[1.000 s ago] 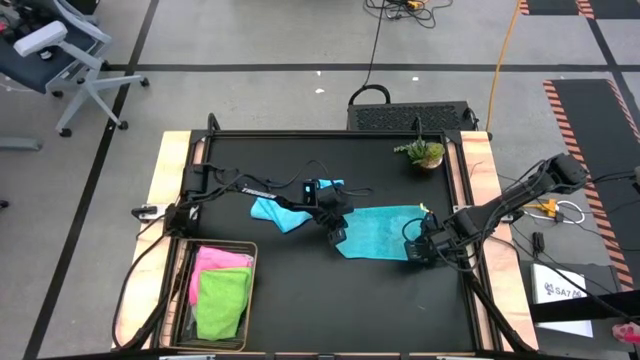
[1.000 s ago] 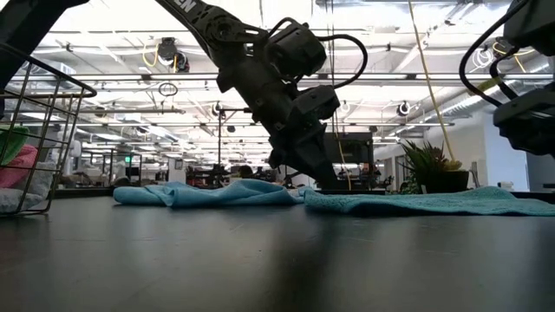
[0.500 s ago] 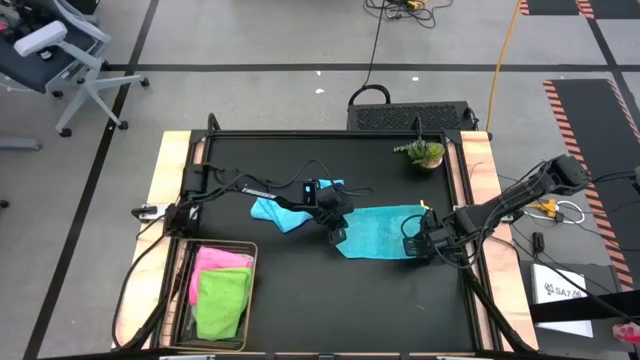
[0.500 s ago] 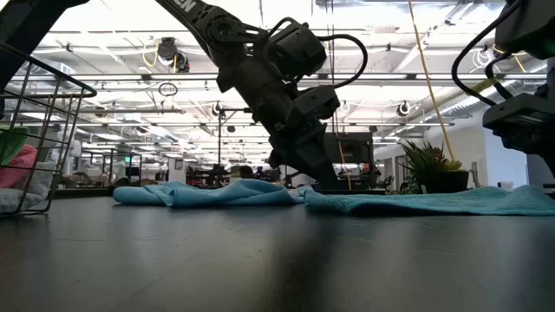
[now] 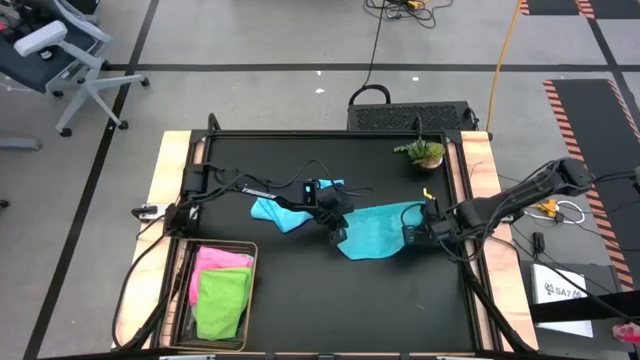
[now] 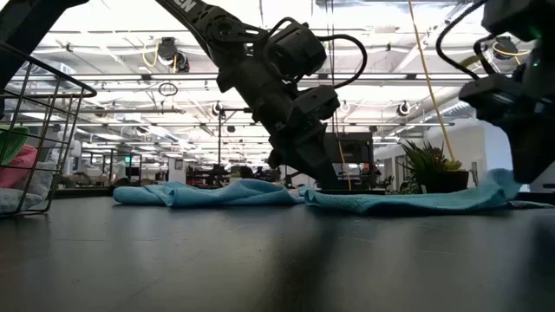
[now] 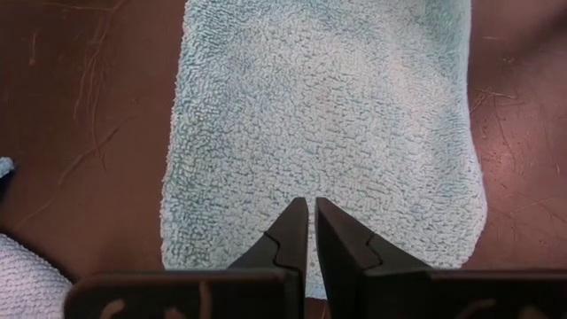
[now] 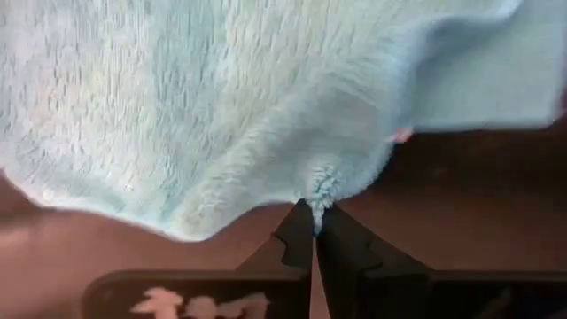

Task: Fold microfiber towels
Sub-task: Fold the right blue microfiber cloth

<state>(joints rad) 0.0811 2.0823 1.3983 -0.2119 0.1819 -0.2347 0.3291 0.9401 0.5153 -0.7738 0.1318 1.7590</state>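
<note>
Holding pink & green towels, the basket sat at the table's front-left corner. We saw the teal towel mid-table: R gripper pinched its edge, L gripper hovered nearly closed above it. Blue towel lay beside. Legible writing on L arm.
</note>
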